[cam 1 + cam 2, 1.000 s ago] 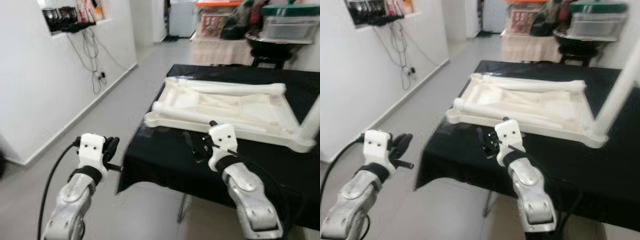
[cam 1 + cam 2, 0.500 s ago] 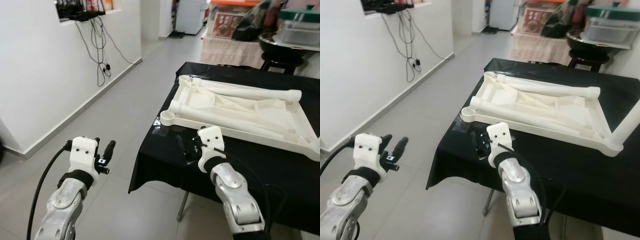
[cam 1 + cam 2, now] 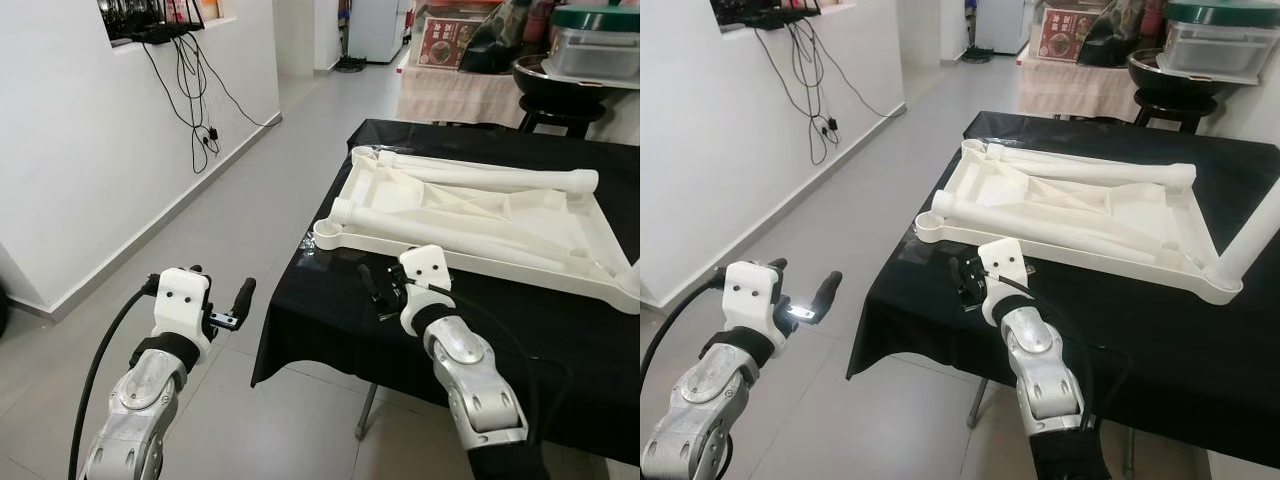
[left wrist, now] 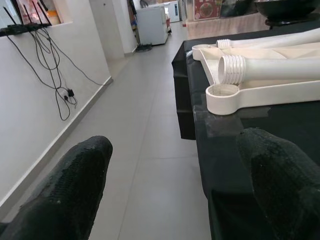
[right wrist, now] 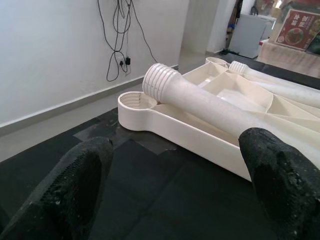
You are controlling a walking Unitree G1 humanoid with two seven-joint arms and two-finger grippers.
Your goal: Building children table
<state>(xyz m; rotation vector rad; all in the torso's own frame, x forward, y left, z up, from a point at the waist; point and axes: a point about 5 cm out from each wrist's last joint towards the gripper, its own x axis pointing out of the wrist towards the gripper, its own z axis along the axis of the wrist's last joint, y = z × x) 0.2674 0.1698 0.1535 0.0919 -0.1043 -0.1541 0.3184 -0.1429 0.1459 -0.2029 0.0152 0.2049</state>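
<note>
A white plastic tabletop (image 3: 520, 262) lies upside down on the black-clothed table (image 3: 330, 320). Two loose white legs (image 3: 440, 232) lie inside it, and a round threaded socket (image 3: 327, 236) sits at its near corner. Another white leg (image 3: 1252, 235) stands upright at the near right corner. My right gripper (image 3: 378, 292) hovers open over the black cloth just short of that socket (image 5: 136, 101), holding nothing. My left gripper (image 3: 225, 305) is open and empty over the floor, left of the table's edge, facing the socket (image 4: 222, 92).
A white wall with hanging cables (image 3: 200, 90) runs along the left, with grey tiled floor (image 3: 230, 190) between it and the table. Behind the table stand a black stool with a pot (image 3: 560, 80) and a cloth-covered stand with boxes (image 3: 450, 95).
The whole view has shifted with the camera. My left gripper's fingers have spread apart and it sits a little nearer the table. The right gripper stays by the corner socket.
</note>
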